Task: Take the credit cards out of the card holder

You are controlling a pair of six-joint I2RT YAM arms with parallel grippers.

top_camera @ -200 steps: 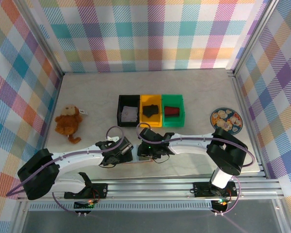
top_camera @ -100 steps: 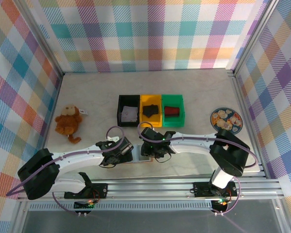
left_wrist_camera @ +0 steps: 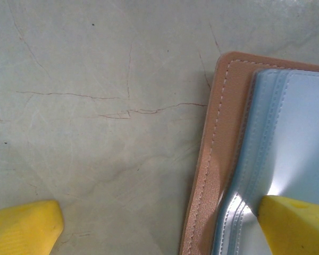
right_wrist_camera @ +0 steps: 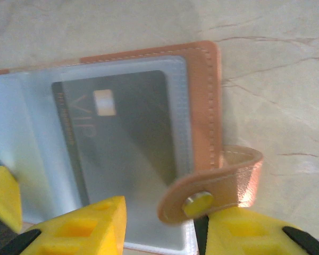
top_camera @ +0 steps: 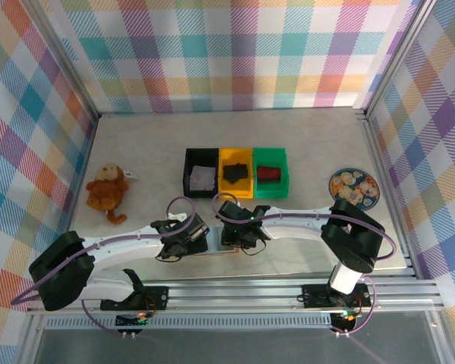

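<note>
The card holder [right_wrist_camera: 204,106] lies open on the table, tan leather outside, pale blue-grey sleeves inside. A grey credit card [right_wrist_camera: 122,133] marked VIP sits in the right clear sleeve. The snap strap [right_wrist_camera: 212,191] curls up at the right edge, just above my right gripper's right finger. My right gripper [right_wrist_camera: 159,223] stands open astride the sleeve's near edge, and a gap shows beside the strap. My left gripper [left_wrist_camera: 159,234] is open wide, one finger [left_wrist_camera: 297,226] on the blue left page, the other on bare table. From above, both grippers [top_camera: 199,243] [top_camera: 239,237] cover most of the card holder [top_camera: 214,251].
Behind the grippers stand three bins in a row: a black bin [top_camera: 189,168], a yellow bin [top_camera: 236,157] holding a black item and a green bin [top_camera: 271,155] holding a dark red item. A stuffed monkey [top_camera: 106,189] lies at the left, a round patterned plate [top_camera: 354,186] at the right.
The right wrist has shifted slightly over the card holder. The left arm has stayed still.
</note>
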